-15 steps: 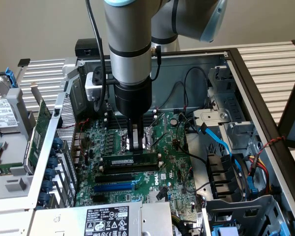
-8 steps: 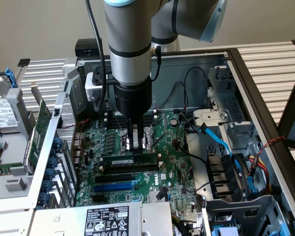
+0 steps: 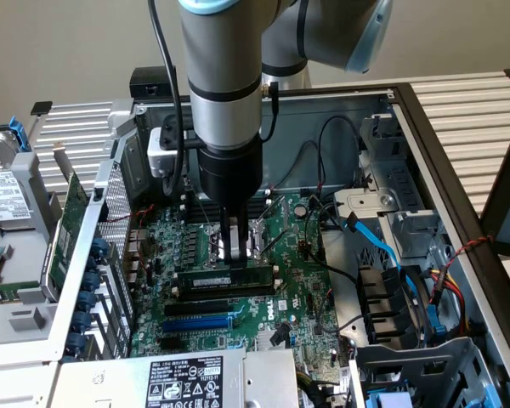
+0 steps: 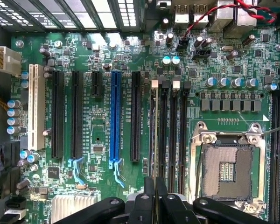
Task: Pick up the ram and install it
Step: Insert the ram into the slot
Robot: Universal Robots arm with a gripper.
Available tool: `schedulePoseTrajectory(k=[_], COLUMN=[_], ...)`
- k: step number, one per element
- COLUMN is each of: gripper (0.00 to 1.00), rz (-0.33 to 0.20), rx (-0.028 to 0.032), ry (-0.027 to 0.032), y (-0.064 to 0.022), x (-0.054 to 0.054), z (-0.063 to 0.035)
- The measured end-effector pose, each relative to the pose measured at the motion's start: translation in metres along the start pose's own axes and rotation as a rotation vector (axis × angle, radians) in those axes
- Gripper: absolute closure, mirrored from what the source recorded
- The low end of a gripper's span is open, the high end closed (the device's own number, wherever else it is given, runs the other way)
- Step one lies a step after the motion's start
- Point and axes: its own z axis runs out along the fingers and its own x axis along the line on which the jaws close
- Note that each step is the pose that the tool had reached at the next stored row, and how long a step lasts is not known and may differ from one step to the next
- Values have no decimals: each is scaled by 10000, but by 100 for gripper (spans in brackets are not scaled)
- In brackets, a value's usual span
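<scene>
Pincer clamps ram at black slots beside CPU socket

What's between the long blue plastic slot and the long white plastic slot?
In the wrist view: two long black slots and one short black slot, side by side.

Even room light. Wrist view: glare bleaches the slotted grey metal chassis wall; black gripper nearly silhouetted. Exterior view: soft shadow under grey robot arm.
</scene>
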Motion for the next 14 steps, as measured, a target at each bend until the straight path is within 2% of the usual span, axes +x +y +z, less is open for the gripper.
schedulePoseTrajectory(k=[14], gripper=[87], rz=[-40], rx=[17], ry=[15], y=[4], x=[-7], z=[38])
